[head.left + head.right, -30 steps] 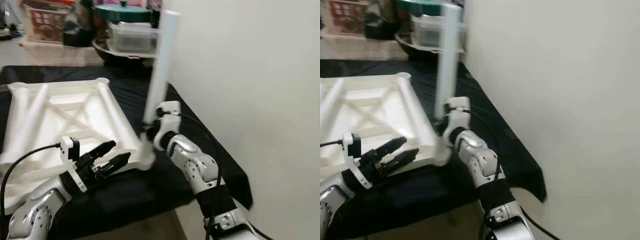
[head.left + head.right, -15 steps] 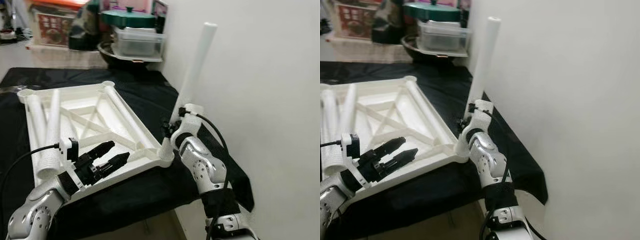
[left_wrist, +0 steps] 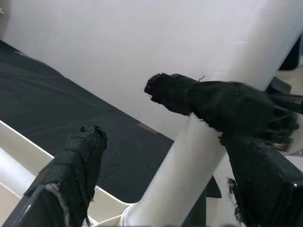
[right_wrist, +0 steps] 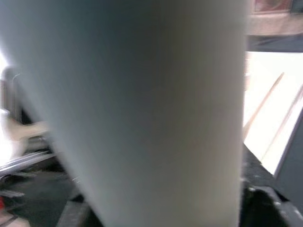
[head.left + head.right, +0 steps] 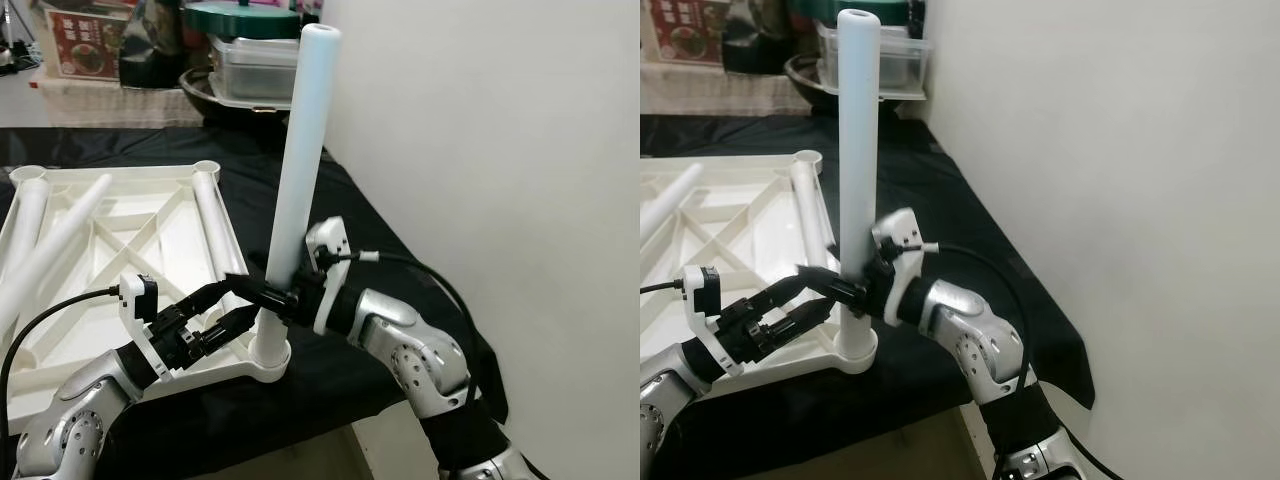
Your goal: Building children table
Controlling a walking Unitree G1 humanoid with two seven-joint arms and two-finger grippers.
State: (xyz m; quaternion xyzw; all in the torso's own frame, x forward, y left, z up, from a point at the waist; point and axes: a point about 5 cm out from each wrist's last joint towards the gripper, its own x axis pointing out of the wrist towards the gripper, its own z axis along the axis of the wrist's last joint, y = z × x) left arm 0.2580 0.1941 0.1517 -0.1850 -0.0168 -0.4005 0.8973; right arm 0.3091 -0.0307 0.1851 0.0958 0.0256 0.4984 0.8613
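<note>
Our right gripper [image 5: 262,292] has its fingers clamped low on the white leg [image 5: 296,170], standing upright in the near corner socket of the upturned table frame [image 5: 150,230] on the black-draped tabletop [image 5: 330,380]. The left gripper [image 5: 225,312] hovers just beside it, fingers parted. We judge the leg light, stiff and smooth, so a low grip near the socket suits it best.

White table leg [image 5: 300,150], white tabletop frame [image 5: 110,250], black cloth [image 5: 330,200], green lid [image 5: 240,15]

The right gripper [image 5: 830,283] holds the tall white leg [image 5: 856,150]. The leg stands up in a corner of the white table frame [image 5: 730,225]. The left gripper [image 5: 800,305] is close by, fingers apart.
</note>
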